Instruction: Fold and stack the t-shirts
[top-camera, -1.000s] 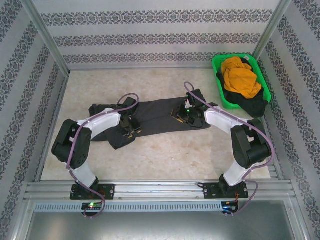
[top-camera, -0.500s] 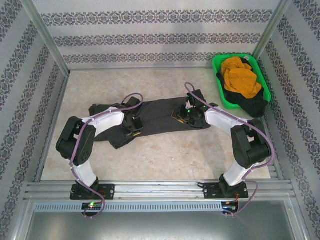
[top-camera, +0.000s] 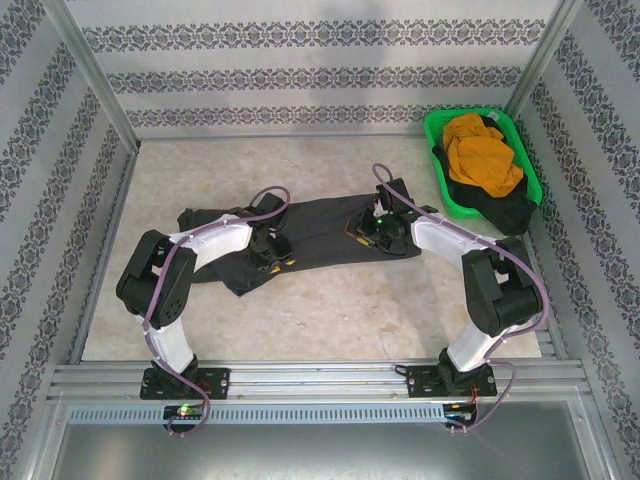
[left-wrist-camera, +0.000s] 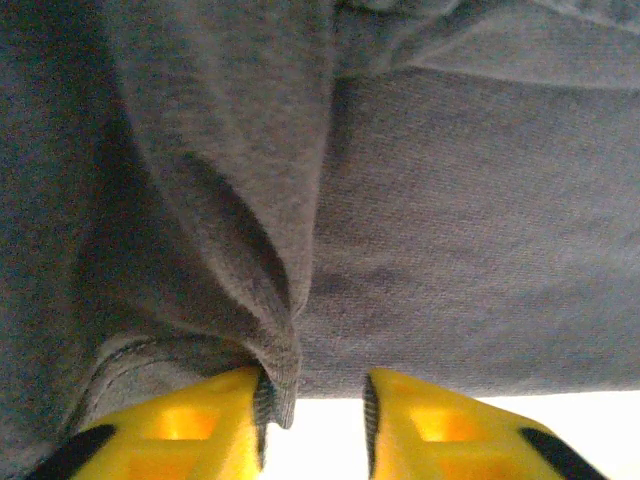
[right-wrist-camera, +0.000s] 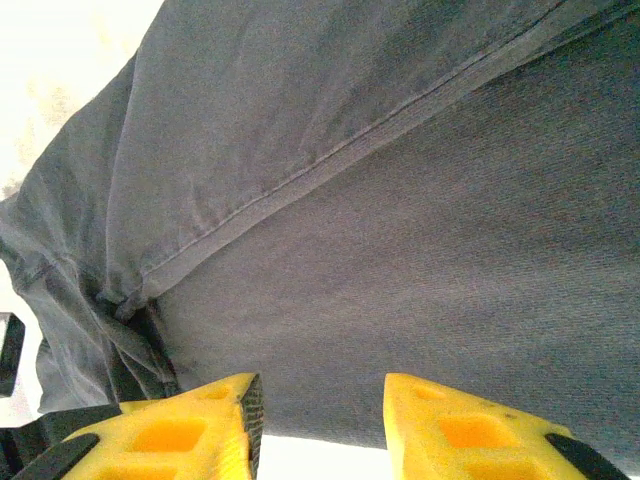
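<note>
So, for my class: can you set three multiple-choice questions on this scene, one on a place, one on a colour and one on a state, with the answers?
1. Where on the table does the green basket sit?
A near left corner
B far right corner
C centre

2. What colour is the shirt on top in the basket?
A white
B blue
C orange

3. What state is the right gripper in?
A open
B shut on the basket
C shut on a white shirt

Answers:
1 B: the overhead view shows it in the far right corner.
2 C: the orange shirt lies over a black shirt.
3 A: its wrist view shows a gap between the yellow fingers, close to the grey shirt.
</note>
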